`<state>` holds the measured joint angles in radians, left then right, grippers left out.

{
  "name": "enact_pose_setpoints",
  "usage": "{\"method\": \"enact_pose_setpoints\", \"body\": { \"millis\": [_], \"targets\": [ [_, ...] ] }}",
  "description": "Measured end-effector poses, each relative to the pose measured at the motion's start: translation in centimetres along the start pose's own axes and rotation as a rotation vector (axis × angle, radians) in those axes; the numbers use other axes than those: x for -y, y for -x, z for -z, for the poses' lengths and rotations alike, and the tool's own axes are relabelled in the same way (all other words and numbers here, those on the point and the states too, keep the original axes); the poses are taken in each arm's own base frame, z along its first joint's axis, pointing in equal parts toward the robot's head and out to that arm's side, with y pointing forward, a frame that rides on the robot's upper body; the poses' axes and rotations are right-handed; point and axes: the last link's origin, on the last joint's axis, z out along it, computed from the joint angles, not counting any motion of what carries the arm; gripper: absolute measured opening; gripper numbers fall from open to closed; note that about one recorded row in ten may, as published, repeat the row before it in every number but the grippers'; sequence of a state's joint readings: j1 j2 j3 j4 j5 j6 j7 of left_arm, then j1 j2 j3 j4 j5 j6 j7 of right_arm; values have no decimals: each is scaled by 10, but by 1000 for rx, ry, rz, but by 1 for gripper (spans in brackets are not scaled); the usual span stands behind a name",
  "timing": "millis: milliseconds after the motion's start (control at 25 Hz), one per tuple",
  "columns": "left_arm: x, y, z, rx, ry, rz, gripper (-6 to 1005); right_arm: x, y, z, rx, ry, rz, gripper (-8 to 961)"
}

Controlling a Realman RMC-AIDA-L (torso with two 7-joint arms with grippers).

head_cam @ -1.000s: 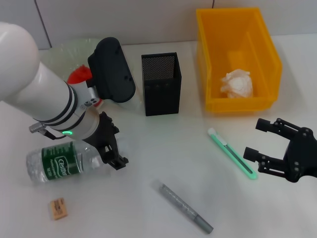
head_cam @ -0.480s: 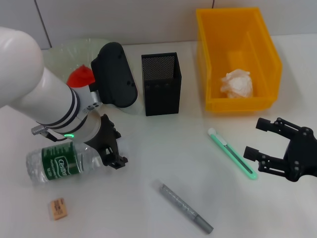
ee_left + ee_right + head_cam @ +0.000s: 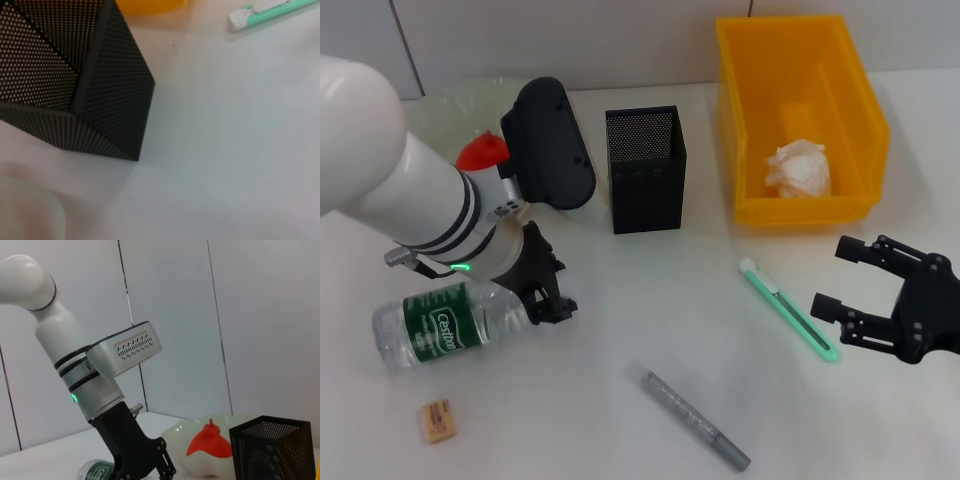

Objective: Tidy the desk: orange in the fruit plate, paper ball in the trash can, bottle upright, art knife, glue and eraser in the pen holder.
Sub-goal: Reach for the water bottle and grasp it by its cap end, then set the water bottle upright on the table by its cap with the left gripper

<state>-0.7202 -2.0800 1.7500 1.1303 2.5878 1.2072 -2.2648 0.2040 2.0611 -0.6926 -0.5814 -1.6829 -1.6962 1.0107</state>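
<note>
The bottle (image 3: pixel 445 325) lies on its side at the front left. My left gripper (image 3: pixel 545 290) is closing on its cap end; it also shows in the right wrist view (image 3: pixel 145 462). The orange (image 3: pixel 480 152) sits in the pale-green fruit plate (image 3: pixel 445 105), partly hidden behind my left arm. The paper ball (image 3: pixel 798 168) lies in the yellow trash can (image 3: pixel 750 120). The black mesh pen holder (image 3: pixel 645 170) stands in the middle. The green art knife (image 3: pixel 788 310), the grey glue stick (image 3: pixel 695 418) and the eraser (image 3: pixel 438 420) lie on the table. My right gripper (image 3: pixel 880 300) is open and empty, just right of the knife.
The white table (image 3: pixel 650 300) runs back to a grey wall. My left arm's black wrist housing (image 3: pixel 552 145) hangs over the gap between the plate and the pen holder. In the left wrist view the pen holder (image 3: pixel 75 90) is close, with the knife's tip (image 3: pixel 260 12) beyond it.
My left gripper has drawn in on the bottle's cap end, and that end has tilted up a little. The right arm has not moved.
</note>
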Motion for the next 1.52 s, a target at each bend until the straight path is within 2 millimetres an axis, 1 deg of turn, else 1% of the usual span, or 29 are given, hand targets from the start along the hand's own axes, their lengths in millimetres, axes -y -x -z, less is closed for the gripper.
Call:
{"method": "enact_pose_setpoints", "body": {
  "millis": [120,320,520,600,760,800,840,960,1040,1160,1200,1320,1400,1520],
  "targets": [
    [0,1,-1,7,3,4,500,0,0,-1,-4,1,-2,819],
    [0,0,0,7,5,8,431,1,0,-1,-6,0,-2,818],
    [-1,-10,13,-27,-5,13,431,2,0,0,-4,-4,-2,818],
    [-2,-11,15,-31,-6,16,431,2,0,0,-4,-4,-2,818],
    [-5,-13,36,-70,-16,37,431,2,0,0,-3,-4,-2,818],
    [-5,-13,36,-70,-16,37,431,2,0,0,-3,-5,-3,818],
    [-9,-10,45,-96,-30,44,430,2,1,0,-3,-6,-2,818],
    [-10,-8,50,-105,-36,51,430,2,1,1,0,-8,-2,818],
    [-9,-1,62,-132,-61,84,430,2,1,0,1,-8,-2,818],
    [-9,4,71,-155,-84,107,430,2,3,-1,4,-5,2,819],
    [-7,9,77,-172,-100,127,430,2,3,-1,6,-2,1,819],
    [-5,13,81,-182,-115,149,430,2,3,-1,7,-2,-5,819],
    [-3,21,88,-198,-133,183,430,3,4,-1,7,-3,-9,819],
    [-3,22,91,-219,-124,199,430,4,5,-1,7,-3,-6,819]
  ]
}}
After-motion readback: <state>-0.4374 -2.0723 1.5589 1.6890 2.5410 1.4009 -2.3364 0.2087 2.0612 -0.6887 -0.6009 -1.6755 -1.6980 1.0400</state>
